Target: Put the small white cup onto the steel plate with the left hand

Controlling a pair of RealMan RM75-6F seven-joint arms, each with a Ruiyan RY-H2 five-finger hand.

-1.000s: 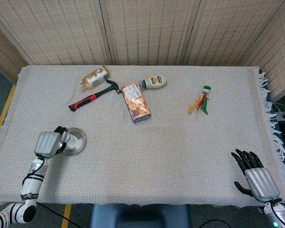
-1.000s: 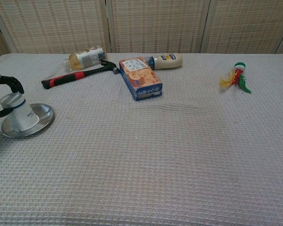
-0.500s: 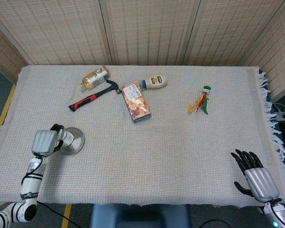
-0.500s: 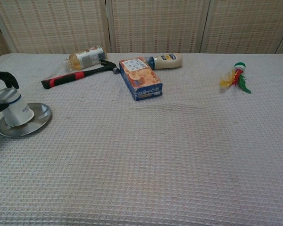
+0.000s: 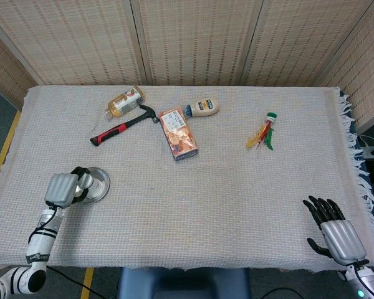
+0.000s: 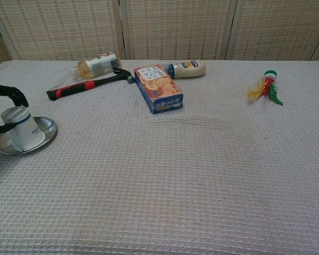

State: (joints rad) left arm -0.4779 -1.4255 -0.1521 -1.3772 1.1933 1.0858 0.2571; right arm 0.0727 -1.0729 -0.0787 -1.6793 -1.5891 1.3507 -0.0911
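Note:
The small white cup point(image 6: 22, 133) stands upside down and tilted on the steel plate point(image 6: 48, 127) at the table's front left. My left hand point(image 5: 62, 189) is just left of it, its dark fingers point(image 6: 13, 93) curved around the cup's upturned base and holding it. From the head view the cup point(image 5: 86, 183) is mostly hidden between the hand and the plate point(image 5: 102, 184). My right hand point(image 5: 333, 229) hovers at the front right corner with fingers spread and nothing in it; the chest view does not show it.
At the back left lie a red-handled hammer point(image 5: 121, 128), a clear bottle point(image 5: 126, 101), an orange box point(image 5: 178, 134) and a squeeze bottle point(image 5: 202, 107). A feathered toy point(image 5: 265, 132) lies at the back right. The table's left edge is well away from the plate.
The cup was already leaning in the left hand half a second ago; now it still leans, lower on the plate. The hand shifted slightly. The right hand has not moved.

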